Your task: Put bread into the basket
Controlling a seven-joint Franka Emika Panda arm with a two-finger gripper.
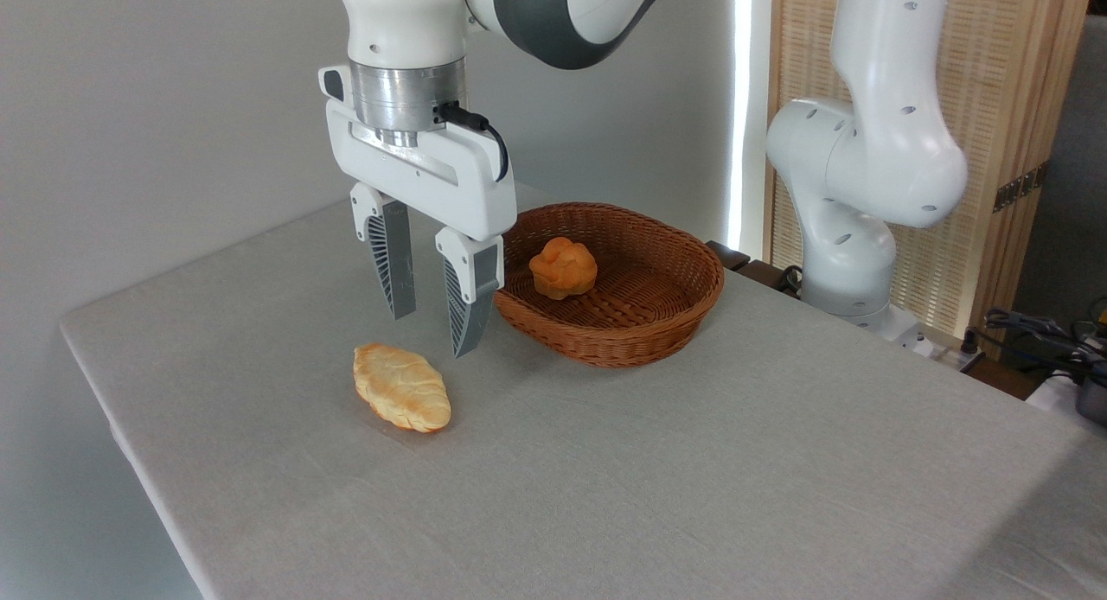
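Golden bread (401, 386) lies on the table (692, 479), left of the basket (644, 328), just below the gripper (430, 332). The gripper's fingers are spread apart and empty. The long axis of the bread runs from back-left to front-right.

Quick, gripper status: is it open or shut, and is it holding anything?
Gripper: open and empty, above the table, just behind the bread, not touching it.
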